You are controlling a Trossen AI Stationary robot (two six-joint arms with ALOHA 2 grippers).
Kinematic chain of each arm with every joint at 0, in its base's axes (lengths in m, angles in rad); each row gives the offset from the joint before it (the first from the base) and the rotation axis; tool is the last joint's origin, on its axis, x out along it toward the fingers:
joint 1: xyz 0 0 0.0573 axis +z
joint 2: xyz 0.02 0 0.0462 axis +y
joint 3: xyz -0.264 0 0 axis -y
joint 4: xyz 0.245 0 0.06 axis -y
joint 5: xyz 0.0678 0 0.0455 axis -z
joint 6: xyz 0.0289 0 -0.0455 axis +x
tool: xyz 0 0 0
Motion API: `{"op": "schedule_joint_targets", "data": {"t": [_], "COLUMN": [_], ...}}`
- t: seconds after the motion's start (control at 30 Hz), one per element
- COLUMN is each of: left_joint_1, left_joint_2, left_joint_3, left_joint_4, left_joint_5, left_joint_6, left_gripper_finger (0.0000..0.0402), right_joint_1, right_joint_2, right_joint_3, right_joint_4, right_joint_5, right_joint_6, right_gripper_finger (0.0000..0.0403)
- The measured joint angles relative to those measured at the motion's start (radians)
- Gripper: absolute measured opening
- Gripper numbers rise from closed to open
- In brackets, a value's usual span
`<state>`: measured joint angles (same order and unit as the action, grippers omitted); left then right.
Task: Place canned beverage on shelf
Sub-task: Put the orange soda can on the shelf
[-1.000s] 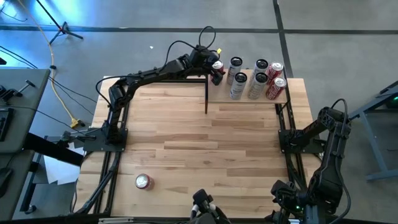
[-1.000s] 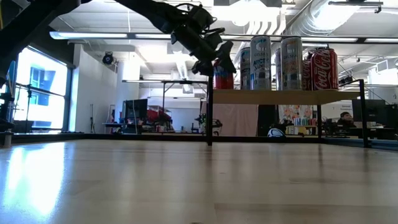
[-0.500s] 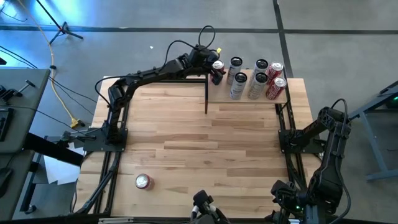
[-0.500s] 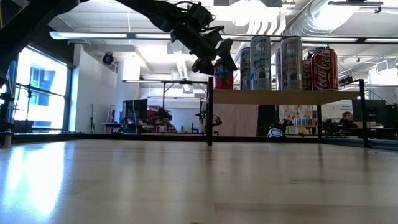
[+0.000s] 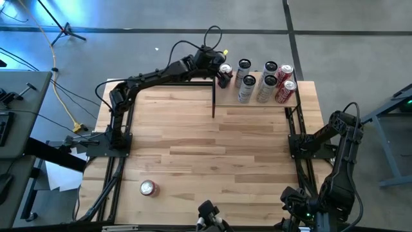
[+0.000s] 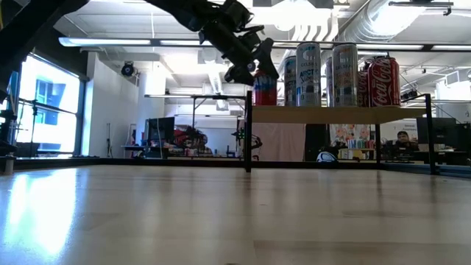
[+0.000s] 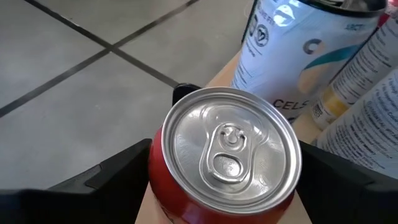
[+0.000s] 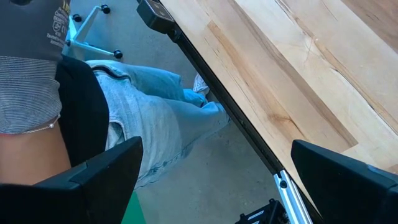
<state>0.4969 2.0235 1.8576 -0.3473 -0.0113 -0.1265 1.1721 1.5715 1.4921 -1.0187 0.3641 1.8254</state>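
A red can [image 7: 227, 155] stands upright on the left end of the shelf [image 5: 228, 98], a light-wood board on black posts at the table's far edge. My left gripper [image 7: 224, 149] reaches in from the table's left and slants down. It is open, one finger on each side of the can's top [image 6: 263, 81]. Several more cans, silver [image 5: 246, 89] and red [image 5: 285, 90], stand on the shelf to the right. My right gripper [image 8: 216, 146] waits open beyond the table's near right edge.
Another red can [image 5: 149, 187] lies on the tabletop near the near left corner. A tall silver can [image 7: 298, 56] stands close beside the red one. A person in jeans [image 8: 143, 118] sits beside the table's edge [image 8: 249, 124]. The wide striped tabletop [image 5: 206, 148] lies between the arms.
My left gripper has risen a little beside the red can. The can has kept its place, upright on the shelf's left end.
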Motion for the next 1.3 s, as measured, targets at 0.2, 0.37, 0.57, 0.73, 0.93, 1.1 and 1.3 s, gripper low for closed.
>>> {"op": "schedule_joint_targets", "data": {"t": [0.2, 0.37, 0.57, 0.73, 0.93, 1.1, 1.3], "left_joint_1": [0.002, 0.012, 0.014, 0.013, 0.012, 0.013, 0.012], "left_joint_2": [0.0, 0.0, 0.0, 0.0, 0.0, 0.001, 0.001], "left_joint_3": [0.0, 0.0, 0.0, 0.0, -0.001, -0.001, -0.001], "left_joint_4": [0.003, 0.002, 0.003, 0.008, 0.032, 0.037, 0.0], "left_joint_5": [-0.019, -0.023, -0.026, -0.012, 0.0, 0.004, 0.008], "left_joint_6": [0.006, 0.016, 0.018, 0.016, 0.025, 0.026, 0.023], "left_gripper_finger": [0.0338, 0.0338, 0.0338, 0.0338, 0.0346, 0.0369, 0.0383], "right_joint_1": [0.0, 0.0, 0.0, 0.0, 0.0, 0.0, 0.0], "right_joint_2": [0.0, 0.0, 0.0, 0.0, 0.0, 0.0, 0.0], "right_joint_3": [0.0, 0.0, 0.0, 0.0, 0.0, 0.0, 0.0], "right_joint_4": [0.0, 0.0, 0.0, 0.0, 0.0, 0.0, 0.0], "right_joint_5": [0.0, 0.0, 0.0, 0.0, 0.0, 0.0, 0.0], "right_joint_6": [0.0, 0.0, 0.0, 0.0, 0.0, 0.0, 0.0], "right_gripper_finger": [0.0399, 0.0399, 0.0399, 0.0399, 0.0399, 0.0399, 0.0399]}}
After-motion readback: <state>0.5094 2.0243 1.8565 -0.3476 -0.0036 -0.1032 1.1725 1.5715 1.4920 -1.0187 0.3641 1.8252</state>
